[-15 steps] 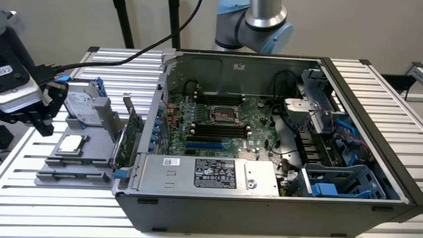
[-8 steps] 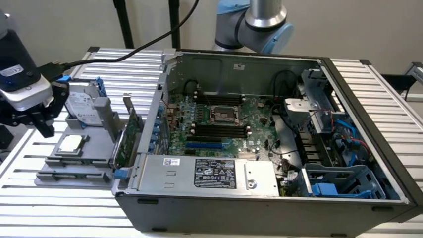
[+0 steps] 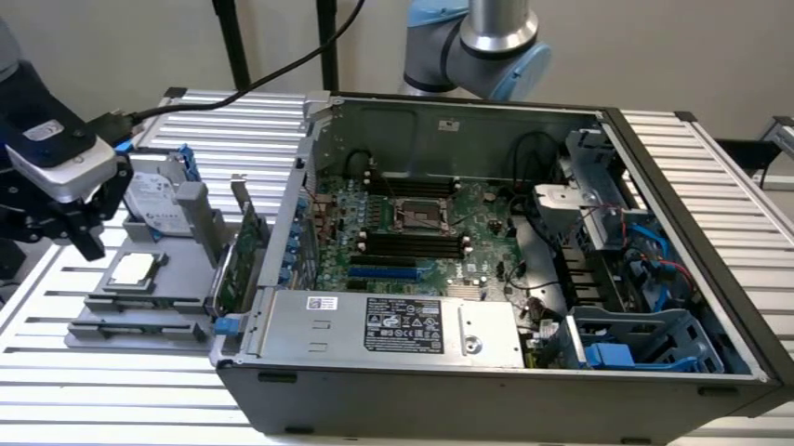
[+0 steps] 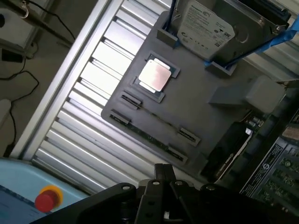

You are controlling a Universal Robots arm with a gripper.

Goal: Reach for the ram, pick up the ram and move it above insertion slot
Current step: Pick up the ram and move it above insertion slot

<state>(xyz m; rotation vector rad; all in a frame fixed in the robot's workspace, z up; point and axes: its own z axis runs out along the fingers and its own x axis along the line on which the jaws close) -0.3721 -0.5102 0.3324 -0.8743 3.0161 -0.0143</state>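
1. The pincer (image 3: 85,243) hangs over the grey fixture plate (image 4: 196,105), which sits beside the computer case (image 3: 496,390) on the exterior view's left. The pincer is closed. Nothing is visibly held in it.
2. The ram (image 4: 148,138) stands on edge in the plate's outermost holder row. The wrist view shows it as a thin greenish strip between two end clips (image 4: 120,118). It is near the pincer and not touching it. The step in hand is judged to be the reach; the pickup is not yet made.
3. Risk, judged: the ram offers only a narrow top edge. A descent off its line would land on the plate or on an end clip. An angled contact could tilt the stick in its holder. A grip away from its middle could let it swing once lifted.
4. Risk, judged: the processor (image 4: 155,77) lies just beyond the holder rows, and the hard drive (image 4: 205,25) lies beyond that. An overshoot in that direction would cause contact.
5. Edges: the expansion card (image 3: 248,251) stands upright between the plate and the case wall (image 3: 301,195). A carry toward the memory slots (image 3: 410,243) must clear both.
6. Open room: the slatted tabletop (image 3: 125,390) extends on the plate's outer side, and the space above the plate is free. Inside the case, the slots lie between the processor socket (image 3: 416,212) and the power supply (image 3: 385,325), with cables nearby.
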